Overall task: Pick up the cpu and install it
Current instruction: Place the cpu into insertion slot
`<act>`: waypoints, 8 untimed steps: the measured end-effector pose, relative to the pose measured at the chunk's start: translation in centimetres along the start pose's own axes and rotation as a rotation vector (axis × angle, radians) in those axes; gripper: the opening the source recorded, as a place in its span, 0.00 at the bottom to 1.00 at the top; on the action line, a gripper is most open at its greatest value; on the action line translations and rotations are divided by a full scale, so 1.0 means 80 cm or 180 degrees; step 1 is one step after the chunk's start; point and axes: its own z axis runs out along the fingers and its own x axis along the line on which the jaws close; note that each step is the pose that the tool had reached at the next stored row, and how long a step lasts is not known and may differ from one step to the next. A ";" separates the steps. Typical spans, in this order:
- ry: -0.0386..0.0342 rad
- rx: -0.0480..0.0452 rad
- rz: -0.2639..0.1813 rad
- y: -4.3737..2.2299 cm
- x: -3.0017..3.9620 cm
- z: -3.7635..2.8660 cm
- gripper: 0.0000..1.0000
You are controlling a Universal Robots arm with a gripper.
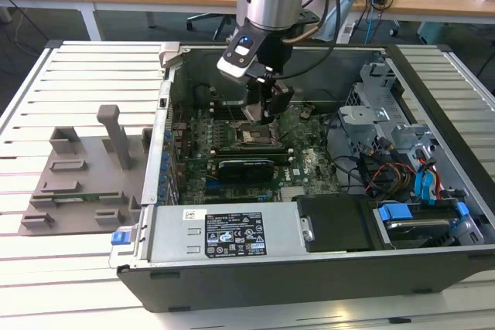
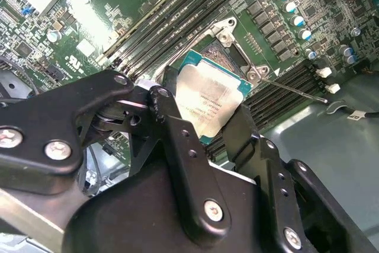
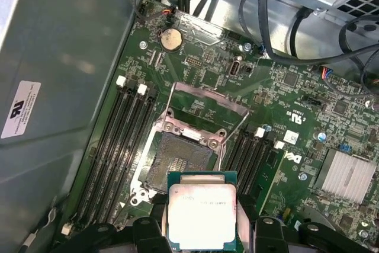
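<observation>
The cpu (image 3: 202, 211), a flat square chip with a silvery top and a thin teal rim, hangs between my black fingers (image 3: 149, 229), and my gripper (image 3: 201, 224) is shut on its two opposite edges. It is held just off to one side of the open socket (image 3: 177, 159), whose metal load plate (image 3: 207, 96) and wire levers are raised. In the second wrist view the cpu (image 2: 207, 96) sits between the fingers (image 2: 172, 128) above the socket frame (image 2: 228, 31). In the exterior view my gripper (image 1: 267, 110) is low inside the open computer case, over the socket (image 1: 255, 137).
Memory slots (image 3: 118, 140) flank the socket on both sides. A long black card (image 1: 246, 166) lies near it on the motherboard. The power supply (image 1: 224, 231), drive bays with cables (image 1: 402, 168) and case walls (image 1: 166, 106) hem the space. A grey fixture (image 1: 85, 179) lies outside.
</observation>
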 end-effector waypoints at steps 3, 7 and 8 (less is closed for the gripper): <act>0.0001 0.0001 0.0036 0.0000 0.0000 0.0000 0.55; 0.0002 0.0002 0.0078 0.0000 0.0000 0.0000 0.55; 0.0002 0.0002 0.0092 0.0000 0.0000 0.0000 0.55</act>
